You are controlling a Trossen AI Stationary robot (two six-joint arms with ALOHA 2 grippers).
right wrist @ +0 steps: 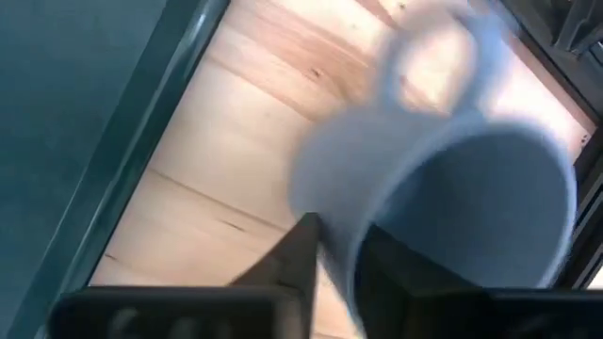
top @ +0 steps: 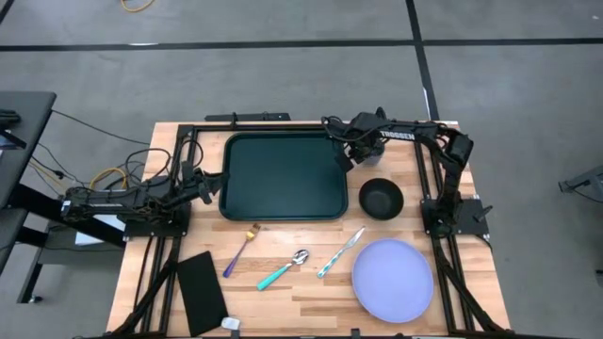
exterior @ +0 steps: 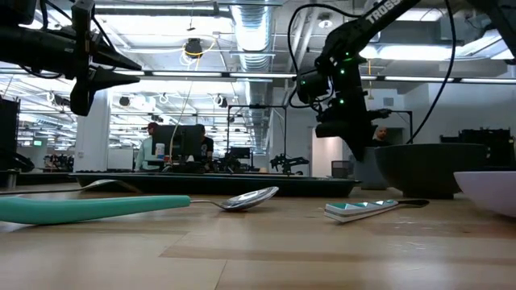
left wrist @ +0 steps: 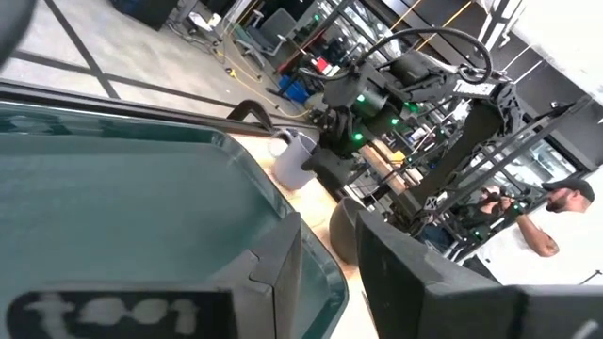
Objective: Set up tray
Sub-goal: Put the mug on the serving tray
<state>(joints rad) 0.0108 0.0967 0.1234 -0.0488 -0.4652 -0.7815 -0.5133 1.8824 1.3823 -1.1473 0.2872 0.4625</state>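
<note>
The dark green tray (top: 283,176) lies flat on the wooden table, also seen in the left wrist view (left wrist: 113,207) and the right wrist view (right wrist: 66,104). My right gripper (top: 352,151) (right wrist: 339,273) is past the tray's far right corner, shut on a pale lavender mug (right wrist: 443,179) (left wrist: 294,158). My left gripper (top: 209,185) (left wrist: 330,273) hovers over the tray's left rim with a narrow gap between its fingers, touching nothing; the low view shows it well above the table (exterior: 81,89). My right gripper holds the mug by its rim (right wrist: 350,247), on the side opposite the handle (right wrist: 429,56). One finger (right wrist: 297,259) is outside the wall and one (right wrist: 400,278) is inside. The fingers come from above. Whether the mug's base is off the table, I cannot tell.
A black bowl (top: 381,199) stands right of the tray. A lavender plate (top: 393,280) lies at the near right. A fork (top: 241,249), teal-handled spoon (top: 283,269) and knife (top: 341,251) lie near the tray's near edge. A flat black rectangle (top: 202,292) lies near left.
</note>
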